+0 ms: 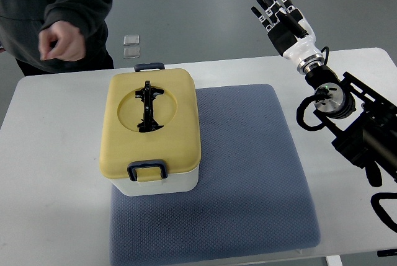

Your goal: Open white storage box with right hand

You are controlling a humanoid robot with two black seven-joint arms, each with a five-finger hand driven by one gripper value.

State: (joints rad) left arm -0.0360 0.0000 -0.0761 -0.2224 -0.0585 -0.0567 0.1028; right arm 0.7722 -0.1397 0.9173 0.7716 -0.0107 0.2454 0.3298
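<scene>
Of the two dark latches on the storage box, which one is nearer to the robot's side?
The latch on the lower short side of the yellow lid. The other latch sits at the far end, toward the person.

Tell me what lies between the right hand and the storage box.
In the top view, only bare grey mat and white table lie between the right hand and the storage box.

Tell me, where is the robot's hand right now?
In the top view, the right hand is up in the air at the upper right, fingers spread, beyond the table's far edge and well to the right of the storage box.
</scene>
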